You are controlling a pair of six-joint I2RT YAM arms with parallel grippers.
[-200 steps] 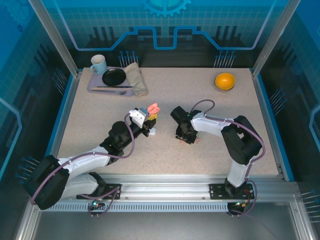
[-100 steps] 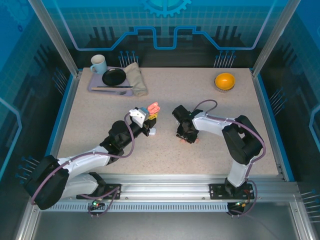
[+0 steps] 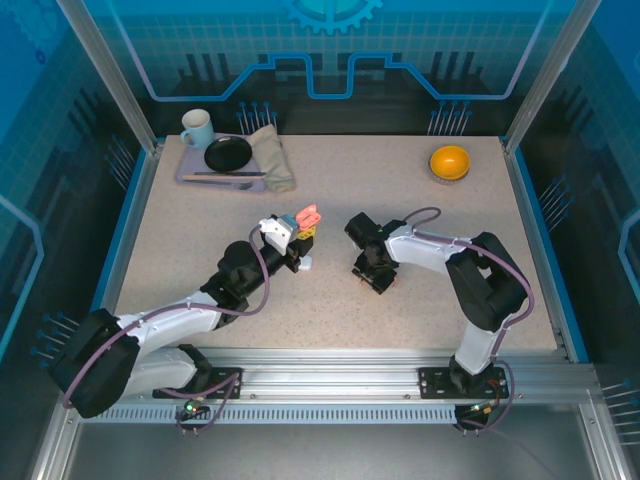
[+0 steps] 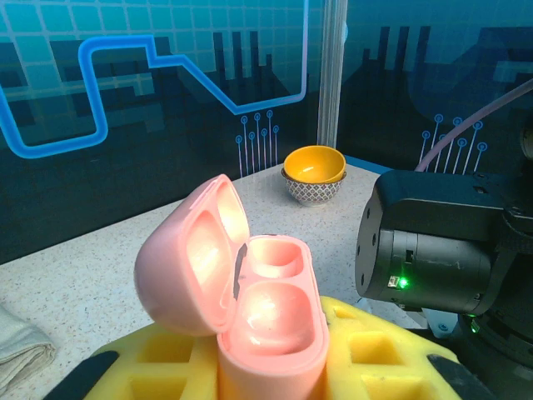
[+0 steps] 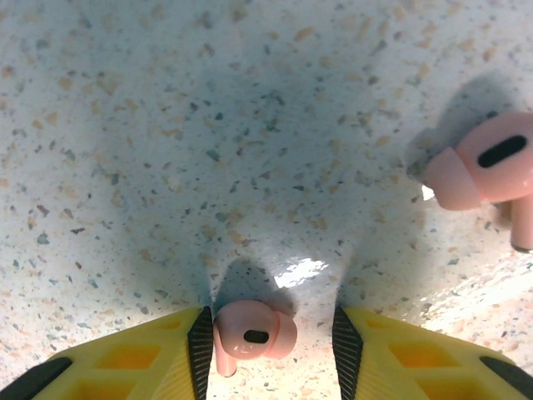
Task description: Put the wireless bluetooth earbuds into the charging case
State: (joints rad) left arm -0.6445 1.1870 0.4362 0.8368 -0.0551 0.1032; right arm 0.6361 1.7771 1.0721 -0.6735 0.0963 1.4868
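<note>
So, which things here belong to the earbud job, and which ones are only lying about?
For the job:
- open pink charging case
- pink earbud low in the right wrist view
- second pink earbud at that view's right edge

Lying about:
- orange bowl
- mug
- black plate
- cloth
- tray

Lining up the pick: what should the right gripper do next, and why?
Probably close the right gripper on the pink bud: it lies on the table between the open fingers, touching one. The left gripper holds the open case, wells empty.
</note>
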